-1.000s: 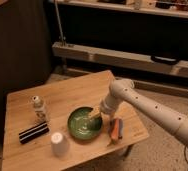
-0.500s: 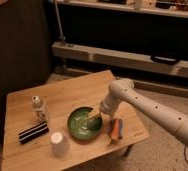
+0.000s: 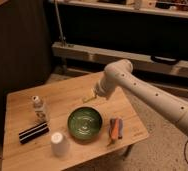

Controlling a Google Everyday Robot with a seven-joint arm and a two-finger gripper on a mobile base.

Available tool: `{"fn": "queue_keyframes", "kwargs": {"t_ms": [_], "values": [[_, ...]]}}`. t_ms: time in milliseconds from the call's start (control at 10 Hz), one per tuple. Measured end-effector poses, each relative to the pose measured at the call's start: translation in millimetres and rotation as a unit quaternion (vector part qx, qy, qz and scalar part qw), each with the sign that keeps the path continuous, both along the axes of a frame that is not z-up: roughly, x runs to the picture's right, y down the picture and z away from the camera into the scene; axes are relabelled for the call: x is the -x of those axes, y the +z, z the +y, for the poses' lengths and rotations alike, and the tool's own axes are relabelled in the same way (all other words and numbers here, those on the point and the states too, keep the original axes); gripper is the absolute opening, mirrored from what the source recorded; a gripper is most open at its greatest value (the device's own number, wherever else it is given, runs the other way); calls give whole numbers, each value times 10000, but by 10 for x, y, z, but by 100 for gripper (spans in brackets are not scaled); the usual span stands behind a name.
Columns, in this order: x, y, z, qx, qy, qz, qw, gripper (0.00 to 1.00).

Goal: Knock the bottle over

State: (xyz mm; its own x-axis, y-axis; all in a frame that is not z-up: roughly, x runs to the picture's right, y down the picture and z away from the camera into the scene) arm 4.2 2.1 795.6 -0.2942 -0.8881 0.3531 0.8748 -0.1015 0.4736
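My arm reaches in from the 3 o'clock side of the view over a low wooden table (image 3: 62, 95), and my gripper (image 3: 90, 97) hangs in the air just past the 12 o'clock rim of a green bowl (image 3: 85, 123) at the table's middle. Whether it is open or closed I cannot tell; it appears to hold nothing. The bottle (image 3: 38, 109), clear with a white cap, stands upright near the table's 9 o'clock edge, at about 10 o'clock from the bowl and well apart from my gripper. A black box (image 3: 33, 133) lies just beside it at 6 o'clock. A white cup (image 3: 60, 144) stands at 7 o'clock from the bowl and a striped packet (image 3: 116, 129) lies at 3 o'clock. I judge I am held high so that I can pass clear of the bowl on the way to the bottle, which is not yet knocked over. Half a second ago my gripper sat low over the bowl's middle. It has since risen and drawn back toward 12 o'clock, while everything on the table has stayed where it was.
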Motion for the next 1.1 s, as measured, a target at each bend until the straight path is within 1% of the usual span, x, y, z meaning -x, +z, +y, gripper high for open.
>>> {"fn": "queue_keyframes", "kwargs": {"t_ms": [100,200,300,400,500,600,700,800,900,1100], "values": [[167,84,-284,-233,-105,-233,9994,61],[294,166,-481,-439,-187,-461,9978,50],[399,235,-613,-608,-274,-740,9950,38],[486,237,-672,-700,-359,-968,9922,28],[533,228,-680,-755,-447,-1109,9899,20],[662,157,-639,-873,-644,-1341,9850,6],[793,76,-579,-963,-801,-1487,9809,1],[930,-4,-490,-1030,-951,-1602,9771,0],[1146,-150,-334,-1136,-1180,-1766,9706,0],[1513,-378,-52,-1246,-1542,-1995,9596,0]]}}
